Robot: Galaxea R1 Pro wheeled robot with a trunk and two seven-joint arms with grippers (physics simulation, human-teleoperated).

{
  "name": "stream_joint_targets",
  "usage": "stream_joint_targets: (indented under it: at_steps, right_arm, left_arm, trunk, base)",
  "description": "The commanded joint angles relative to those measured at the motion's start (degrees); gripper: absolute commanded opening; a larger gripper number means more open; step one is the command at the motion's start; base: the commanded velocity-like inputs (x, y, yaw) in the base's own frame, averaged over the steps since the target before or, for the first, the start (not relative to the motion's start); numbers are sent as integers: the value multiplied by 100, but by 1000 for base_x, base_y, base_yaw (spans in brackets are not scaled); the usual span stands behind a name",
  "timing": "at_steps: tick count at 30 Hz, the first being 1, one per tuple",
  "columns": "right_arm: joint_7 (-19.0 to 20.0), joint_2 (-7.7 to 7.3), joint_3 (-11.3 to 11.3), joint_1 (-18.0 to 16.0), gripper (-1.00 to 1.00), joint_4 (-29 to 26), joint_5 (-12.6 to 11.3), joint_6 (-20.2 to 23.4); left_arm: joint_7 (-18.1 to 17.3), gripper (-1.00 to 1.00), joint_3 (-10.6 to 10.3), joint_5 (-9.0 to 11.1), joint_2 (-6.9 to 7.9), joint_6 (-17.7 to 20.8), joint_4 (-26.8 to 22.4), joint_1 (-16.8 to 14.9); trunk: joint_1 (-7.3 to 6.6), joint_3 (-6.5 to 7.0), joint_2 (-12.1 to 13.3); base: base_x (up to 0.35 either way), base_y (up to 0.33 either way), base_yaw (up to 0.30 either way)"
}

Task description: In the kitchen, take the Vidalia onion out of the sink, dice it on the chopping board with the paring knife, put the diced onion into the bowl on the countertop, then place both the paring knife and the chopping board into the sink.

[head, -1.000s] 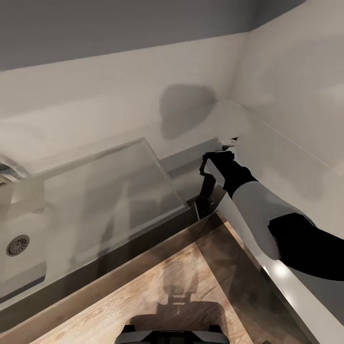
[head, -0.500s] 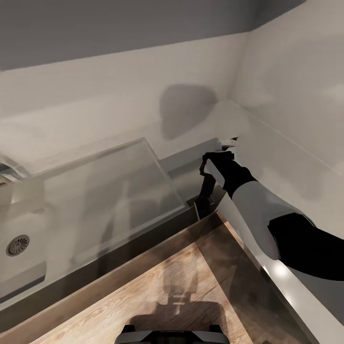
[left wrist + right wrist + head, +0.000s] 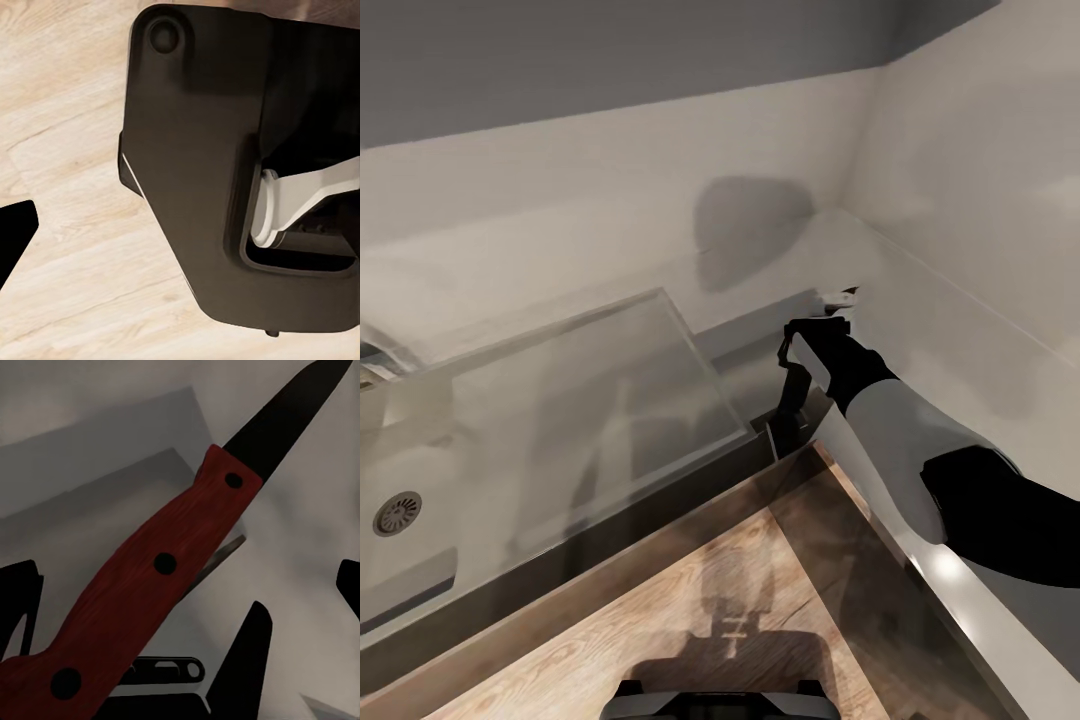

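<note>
Paring knife (image 3: pixel 150 577): I hold it in my right gripper (image 3: pixel 838 308), raised over the worktop (image 3: pixel 920 330) beside the sink (image 3: pixel 560 420).
Fingers: right ones closed on the butt of the red-brown riveted handle; left ones I cannot tell, with the robot base (image 3: pixel 225 187) over plank floor (image 3: pixel 67 195) before that wrist.
Handling: I judge it light, rigid and sharp; the smooth handle could twist, so hold the handle only, never the blade.
Axis: runs slantwise across the fingers, dark tip leading toward the wall beyond the sink.
</note>
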Motion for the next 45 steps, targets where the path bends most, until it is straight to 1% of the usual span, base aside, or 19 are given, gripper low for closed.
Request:
stream_joint_targets:
  at_steps: [1,16,45]
  right_arm:
    - [-42,-6,42,-3,100,131,-64,58]
    - [-49,-46,42,-1,100,140,-50,58]
    - [-59,-52,36,6,100,139,-46,75]
  left_arm:
    - [-31,100,28,-10,-7,-6,-9,3]
    - [-31,100,28,-10,-7,-6,-1,3]
    - [-31,100,28,-10,1,-6,-9,3]
  trunk:
    - [6,-8,-7]
    - [6,-8,-7]
    - [6,-8,-7]
  base:
    - [0,0,0]
    - [0,0,0]
    - [0,0,0]
